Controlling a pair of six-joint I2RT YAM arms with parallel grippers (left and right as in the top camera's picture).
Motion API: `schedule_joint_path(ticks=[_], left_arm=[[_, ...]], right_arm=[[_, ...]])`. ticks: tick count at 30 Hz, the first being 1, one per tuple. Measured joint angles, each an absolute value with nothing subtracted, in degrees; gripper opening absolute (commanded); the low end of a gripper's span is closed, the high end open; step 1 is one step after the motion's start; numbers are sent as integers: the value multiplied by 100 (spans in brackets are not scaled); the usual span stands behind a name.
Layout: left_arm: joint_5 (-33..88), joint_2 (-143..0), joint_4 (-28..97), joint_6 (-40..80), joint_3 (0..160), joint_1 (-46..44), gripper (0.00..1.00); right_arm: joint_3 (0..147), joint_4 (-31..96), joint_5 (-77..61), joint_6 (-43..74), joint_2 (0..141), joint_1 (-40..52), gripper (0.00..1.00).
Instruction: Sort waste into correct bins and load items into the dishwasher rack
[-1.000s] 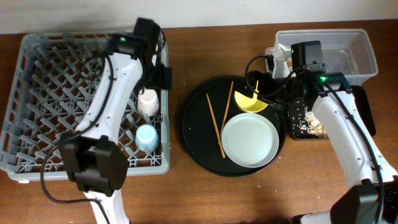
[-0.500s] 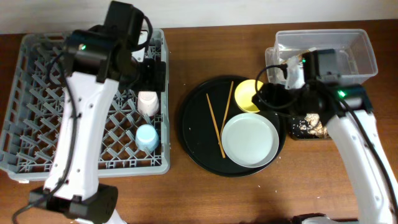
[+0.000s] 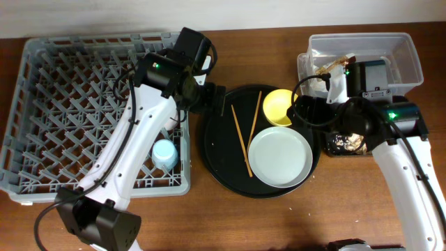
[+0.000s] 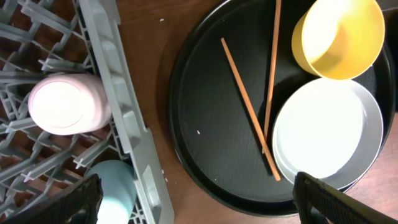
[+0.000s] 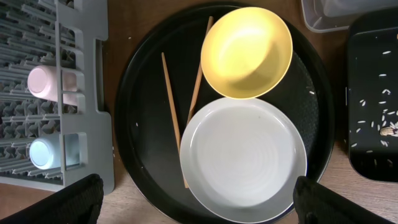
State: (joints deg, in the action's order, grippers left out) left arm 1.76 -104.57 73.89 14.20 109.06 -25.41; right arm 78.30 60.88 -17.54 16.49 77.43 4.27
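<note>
The yellow bowl (image 5: 247, 53) sits upright and empty on the round black tray (image 5: 140, 124) at the middle of the worktop. A second ago it already sat there, under the open right gripper (image 5: 198, 186). That claw now hangs over the tray with its fingers spread wide and nothing between them. The left gripper (image 4: 199, 186) has swung off the rack (image 3: 63, 90), which fills the left side, and hovers over the round tray's left rim, also spread and empty.

I judge that the scrap-tipping and the cup-loading are both done, so the round tray's load comes next.

**The count:**
- **Cups:** two, both mouth-down along the rack's right edge, one pink cup (image 4: 68, 102) and one light-blue cup (image 4: 115, 186).
- **Round tray:** one bowl, one plate (image 5: 245, 158) and two chopsticks (image 5: 173, 118), lying as a narrow V.
- **Bins:** two at the far right corner, the clear tub (image 3: 404, 59) and, nearer, the shallow black tray (image 5: 373, 74).
- **Waste:** the food scraps (image 3: 346, 144) lie in the black tray and a wrapper (image 3: 339, 65) is in the tub (the napkin I cannot make out).
</note>
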Motion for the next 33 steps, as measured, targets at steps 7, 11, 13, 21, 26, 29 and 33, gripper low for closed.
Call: schedule_joint_path(ticks=[7, 11, 13, 21, 26, 29, 33], left_arm=[[176, -10460, 7273, 1424, 10906, -2556, 98], [174, -10457, 7216, 1441, 10906, -2561, 99], [176, -10460, 7124, 1441, 10906, -2600, 99], [174, -10457, 6650, 1444, 10906, -2858, 99], [158, -10457, 6591, 1444, 10906, -2860, 99], [84, -10457, 6501, 1444, 10906, -2858, 99], [38, -10460, 6464, 1444, 10906, -2797, 99]], right_arm=[[7830, 6084, -1754, 1651, 7743, 427, 98], [7830, 6023, -1745, 1653, 7747, 427, 100], [7830, 5981, -1712, 1649, 7819, 427, 92], [7830, 5621, -980, 2143, 8707, 427, 59], [7830, 5205, -532, 2617, 9360, 427, 59], [7830, 5043, -458, 2773, 9797, 427, 58], [7830, 4665, -384, 2884, 10283, 427, 53]])
